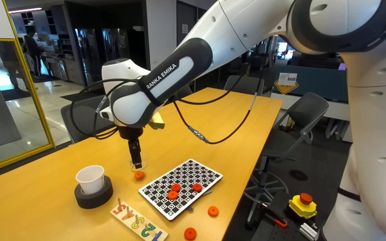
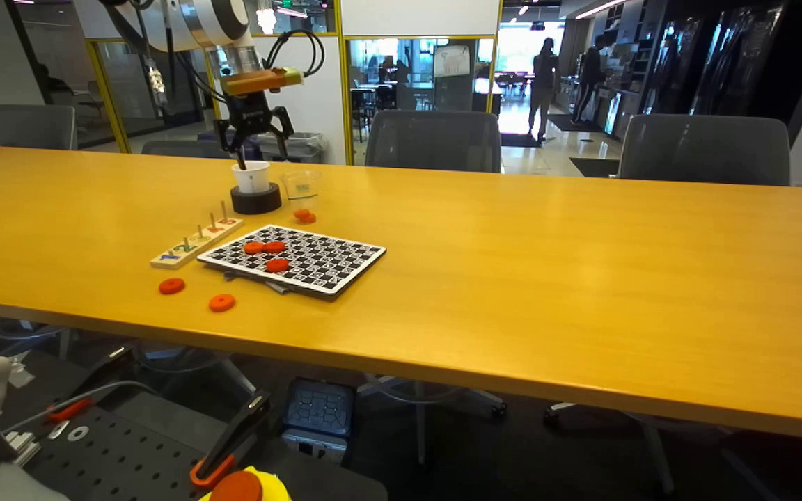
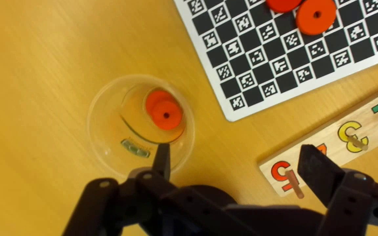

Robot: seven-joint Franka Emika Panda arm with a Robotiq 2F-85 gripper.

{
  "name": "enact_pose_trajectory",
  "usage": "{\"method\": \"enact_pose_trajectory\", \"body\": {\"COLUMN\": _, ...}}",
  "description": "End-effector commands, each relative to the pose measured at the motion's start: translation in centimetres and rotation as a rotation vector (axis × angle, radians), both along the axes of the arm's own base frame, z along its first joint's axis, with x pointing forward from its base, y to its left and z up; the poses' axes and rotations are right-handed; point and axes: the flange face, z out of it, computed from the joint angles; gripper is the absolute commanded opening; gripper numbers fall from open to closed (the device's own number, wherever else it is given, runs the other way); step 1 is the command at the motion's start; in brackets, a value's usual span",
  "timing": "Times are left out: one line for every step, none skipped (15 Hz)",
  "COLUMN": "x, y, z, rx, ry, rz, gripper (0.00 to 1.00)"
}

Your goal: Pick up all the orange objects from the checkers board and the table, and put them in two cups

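My gripper (image 3: 235, 147) stands open above the table (image 1: 213, 134), nothing between its fingers. In the wrist view one fingertip overlaps the rim of the clear cup (image 3: 92, 131). Two stacked orange objects (image 3: 166, 121) lie inside that cup. The white cup (image 1: 90, 179) sits in its dark base (image 2: 256, 202), overlapped by a fingertip in an exterior view. On the checkers board (image 1: 193, 167) rest three orange pieces: two side by side (image 1: 172, 195) and one apart (image 1: 197, 187). Two more, one nearer the board (image 1: 213, 211) and one farther off (image 1: 190, 233), lie on the bare table.
A wooden number strip (image 2: 195, 243) with upright pegs lies beside the board. Grey bits (image 2: 277, 287) stick out from under the board's edge. Off the table, a yellow box with a red button (image 1: 302, 207) stands near the arm's base. Chairs (image 2: 432, 139) line the table.
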Motion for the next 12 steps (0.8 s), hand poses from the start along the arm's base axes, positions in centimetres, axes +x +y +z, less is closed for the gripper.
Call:
{"method": "enact_pose_trajectory", "body": {"x": -5.4, "y": -2.4, "z": -0.3, "rx": 0.013, "ry": -0.027, "rz": -0.016, "gripper": 1.0}}
{"method": "enact_pose_trajectory", "body": {"x": -6.7, "y": -3.0, "z": -1.0, "rx": 0.014, "ry": -0.021, "rz": 0.018, "gripper": 1.0}}
{"method": "enact_pose_trajectory", "body": {"x": -7.9, "y": -3.5, "z": -1.6, "rx": 0.008, "ry": -0.02, "rz": 0.051, "gripper": 1.0}}
{"method": "enact_pose_trajectory", "body": {"x": -9.0, "y": -3.9, "z": -2.3, "rx": 0.01, "ry": -0.015, "rz": 0.096, "gripper": 1.0}}
{"method": "enact_pose_trajectory", "body": {"x": -9.8, "y": -4.2, "z": -2.9, "rx": 0.014, "ry": -0.01, "rz": 0.142, "gripper": 1.0}}
{"method": "enact_pose_trajectory", "body": {"x": -10.6, "y": -4.6, "z": -3.5, "rx": 0.016, "ry": -0.008, "rz": 0.182, "gripper": 1.0}}
{"method": "enact_pose_trajectory", "body": {"x": -11.1, "y": -5.0, "z": -4.1, "rx": 0.019, "ry": -0.005, "rz": 0.218, "gripper": 1.0}}
{"method": "enact_pose_trajectory", "body": {"x": -11.6, "y": -5.4, "z": -4.6, "rx": 0.019, "ry": -0.003, "rz": 0.252, "gripper": 1.0}}
{"method": "enact_pose_trajectory", "body": {"x": -11.9, "y": -5.7, "z": -5.2, "rx": 0.016, "ry": -0.001, "rz": 0.289, "gripper": 1.0}}
{"method": "enact_pose_trajectory", "body": {"x": -12.1, "y": -6.0, "z": -5.7, "rx": 0.015, "ry": 0.002, "rz": 0.323, "gripper": 1.0}}
{"method": "enact_pose_trajectory", "body": {"x": -12.1, "y": -6.2, "z": -6.2, "rx": 0.012, "ry": 0.006, "rz": 0.357, "gripper": 1.0}}
{"method": "enact_pose_trajectory", "body": {"x": -12.1, "y": -6.3, "z": -6.7, "rx": 0.015, "ry": 0.012, "rz": 0.391, "gripper": 1.0}}
